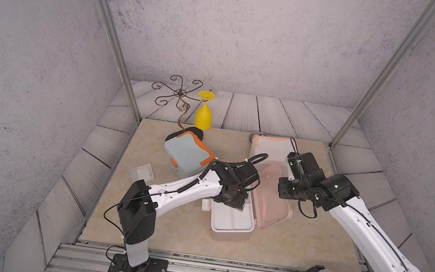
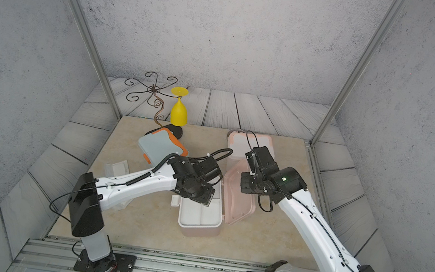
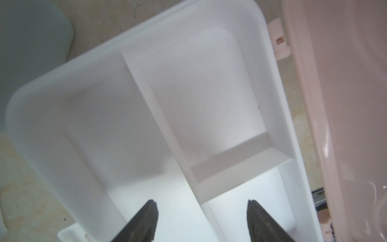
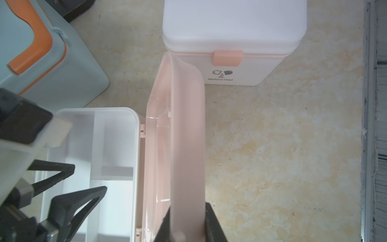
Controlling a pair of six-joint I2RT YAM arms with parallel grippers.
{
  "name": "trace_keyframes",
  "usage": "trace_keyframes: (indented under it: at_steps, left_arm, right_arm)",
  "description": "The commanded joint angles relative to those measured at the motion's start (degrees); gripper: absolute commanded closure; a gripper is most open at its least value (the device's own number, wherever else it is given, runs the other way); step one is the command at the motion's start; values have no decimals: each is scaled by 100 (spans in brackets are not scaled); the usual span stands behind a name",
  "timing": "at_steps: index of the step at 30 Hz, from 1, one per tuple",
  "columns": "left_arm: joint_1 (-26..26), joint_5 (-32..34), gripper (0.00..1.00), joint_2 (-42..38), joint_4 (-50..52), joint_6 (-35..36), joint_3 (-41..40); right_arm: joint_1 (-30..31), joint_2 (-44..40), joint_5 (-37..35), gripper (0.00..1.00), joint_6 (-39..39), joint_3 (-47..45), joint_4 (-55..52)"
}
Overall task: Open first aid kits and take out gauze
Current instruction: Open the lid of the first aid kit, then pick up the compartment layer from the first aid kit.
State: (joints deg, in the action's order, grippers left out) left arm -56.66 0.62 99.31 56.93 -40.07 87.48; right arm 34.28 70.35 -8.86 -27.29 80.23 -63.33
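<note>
The pink first aid kit [image 1: 228,238] stands open mid-table, and its white inner tray [image 3: 278,109] shows bare compartments. My left gripper [image 3: 201,202] hangs open just above that tray, nothing between its fingers [image 4: 69,167]. The kit's pink lid [image 1: 268,207] is swung out to the right, and my right gripper [image 4: 187,209] is shut on its rim. A grey-blue kit with orange trim [image 1: 188,152] sits closed at the back left. At the back right a white kit with a peach latch [image 4: 228,57] is also closed. One gauze packet [image 1: 143,172] lies on the table to the left.
A yellow goblet [image 1: 203,114] hangs upside down from a curly wire stand [image 1: 180,96] at the back left, close behind the grey-blue kit. Metal frame posts [image 1: 377,78] stand at the back corners. A metal rail [image 4: 368,125] borders the table's right edge.
</note>
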Motion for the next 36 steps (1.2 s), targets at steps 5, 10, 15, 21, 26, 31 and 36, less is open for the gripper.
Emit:
trace_keyframes:
  at_steps: [5,10,15,21,26,31,36]
  left_arm:
    - [-124,-89,40,-197,-12,-247,-399]
    - [-150,-167,62,55,-57,-240,-385]
    - [-149,-88,94,163,-55,-179,-193]
    - [-136,58,100,232,97,25,511]
    - [-134,237,100,180,234,87,890]
    - [-122,529,100,-25,315,170,1034]
    - [-14,477,100,-217,343,262,1090]
  right_arm:
    - [17,-466,-418,100,-381,46,31]
    - [17,-624,-630,100,-551,-117,8]
    - [10,-915,-875,100,-899,-586,49]
    - [8,-1559,-878,100,-1240,-1453,636]
    - [8,-1640,-884,100,-1184,-1706,781]
    - [8,-1428,-889,100,-1034,-1717,671]
    - [7,-1234,-851,100,-980,-1557,487]
